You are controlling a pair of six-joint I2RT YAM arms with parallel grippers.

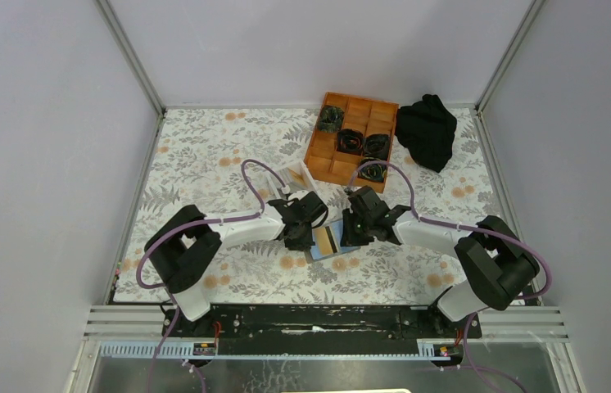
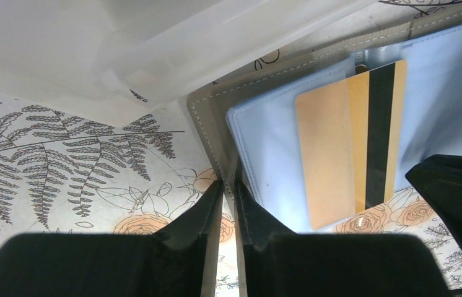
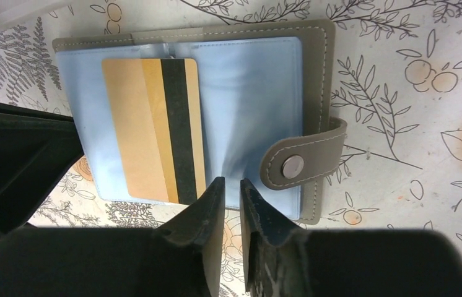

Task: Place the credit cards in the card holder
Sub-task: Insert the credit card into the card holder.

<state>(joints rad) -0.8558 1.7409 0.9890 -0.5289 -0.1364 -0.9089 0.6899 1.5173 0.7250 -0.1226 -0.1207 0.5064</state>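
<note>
card holder point(image 3: 253, 93) open, just ahead of r gripper point(image 3: 230, 182)

Both arms matched: the left arm point(image 1: 241, 229) and right arm point(image 1: 429, 233) had white links and blocky black joint housings. 1 purple cable point(image 1: 257, 162) looped along each (2 in all). The left gripper point(image 2: 227, 185) and right gripper point(image 3: 228, 182) bore black, wedge-shaped fingers.

Card holder point(image 1: 337, 248) lies open on table point(image 1: 204, 155), front-centre, with 1 card point(image 1: 324, 239) on its 9 o'clock half. Left gripper point(image 1: 302, 240) at holder's 9, right gripper point(image 1: 350, 233) at 3. Box point(image 1: 296, 178) at 11, behind left gripper. Tray point(image 1: 313, 149) at 12, further back. Cloth point(image 1: 427, 129) just beside tray's 3.
</note>
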